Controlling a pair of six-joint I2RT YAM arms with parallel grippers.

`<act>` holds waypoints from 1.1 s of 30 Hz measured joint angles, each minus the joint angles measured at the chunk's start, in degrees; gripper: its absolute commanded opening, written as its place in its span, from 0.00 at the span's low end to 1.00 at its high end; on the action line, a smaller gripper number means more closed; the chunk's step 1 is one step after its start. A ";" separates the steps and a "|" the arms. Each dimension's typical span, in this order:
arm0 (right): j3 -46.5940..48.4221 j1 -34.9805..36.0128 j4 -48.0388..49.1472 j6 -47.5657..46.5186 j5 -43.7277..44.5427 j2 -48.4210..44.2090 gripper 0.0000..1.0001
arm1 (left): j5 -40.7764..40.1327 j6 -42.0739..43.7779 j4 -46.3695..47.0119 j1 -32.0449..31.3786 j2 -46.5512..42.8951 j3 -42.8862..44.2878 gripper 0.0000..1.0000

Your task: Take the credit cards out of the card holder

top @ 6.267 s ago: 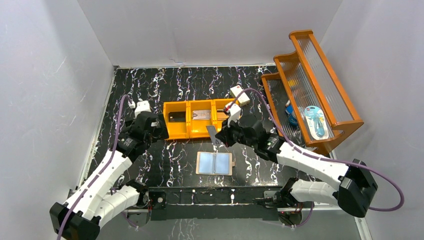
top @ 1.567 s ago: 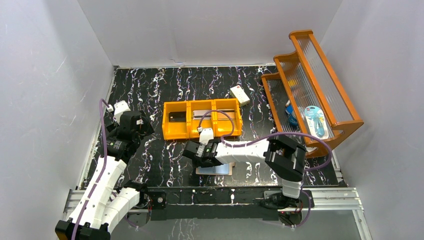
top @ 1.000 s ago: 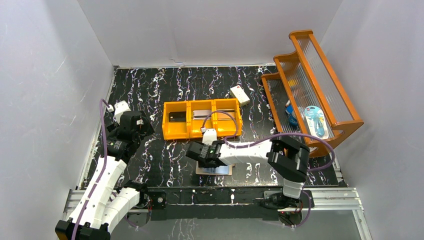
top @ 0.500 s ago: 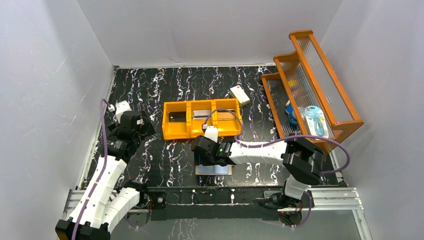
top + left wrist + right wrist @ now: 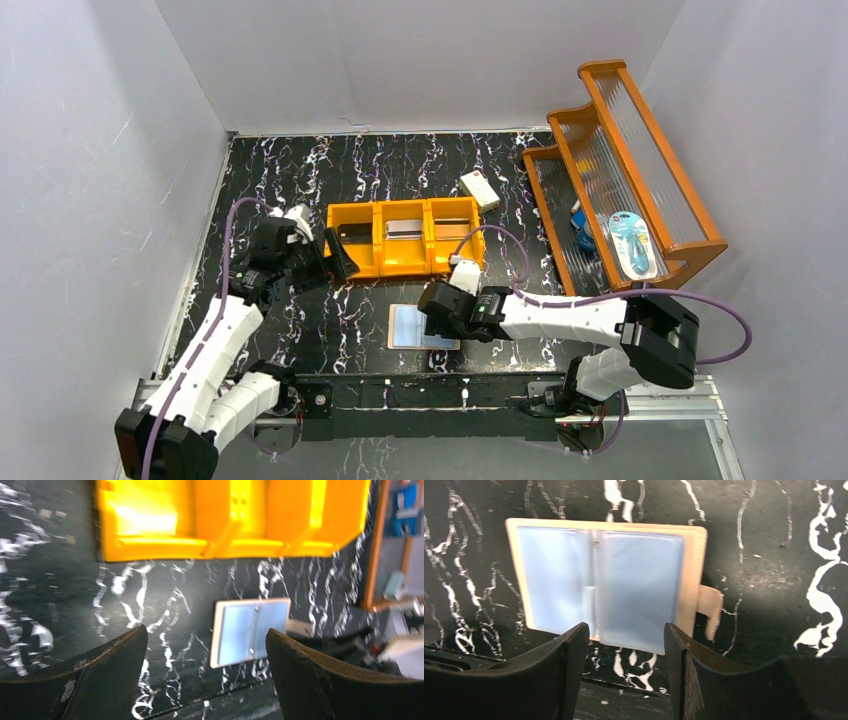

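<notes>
The card holder [image 5: 408, 326] lies open and flat on the black marbled table, its pale blue pockets facing up [image 5: 599, 582] and its tan snap tab [image 5: 711, 611] sticking out at the right. My right gripper [image 5: 441, 309] hovers over the holder's right half; in the right wrist view the right gripper [image 5: 626, 630] is open and empty, above the holder's near edge. A silver-grey credit card [image 5: 404, 230] and a dark credit card [image 5: 350, 236] lie in the orange bin [image 5: 383, 262]. My left gripper [image 5: 338, 260] is open and empty by the bin's left end, with the holder [image 5: 250, 630] seen beyond the left gripper [image 5: 206, 630].
A white box [image 5: 480, 190] lies behind the bin. A wooden rack [image 5: 640, 150] stands along the right side with blue packaged items [image 5: 632, 243]. White walls enclose the table, and a metal rail [image 5: 400, 395] runs along the front edge.
My right gripper has drawn back to the right off the holder's left half and opened wider. The left arm has swung right, up to the bin's left end.
</notes>
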 measured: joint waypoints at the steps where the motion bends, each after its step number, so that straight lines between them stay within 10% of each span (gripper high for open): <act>1: -1.27 -0.48 0.59 0.24 -0.46 -0.44 0.61 | 1.88 -0.33 0.28 -0.79 0.66 -0.31 0.84; 10: -6.51 -3.82 5.81 1.46 -4.66 -3.06 0.60 | 7.17 -2.25 5.05 -16.50 7.85 -3.74 0.76; 33: -10.19 -6.01 9.55 3.19 -8.17 -2.99 0.56 | 11.72 -4.76 14.93 -26.53 23.26 -7.89 0.46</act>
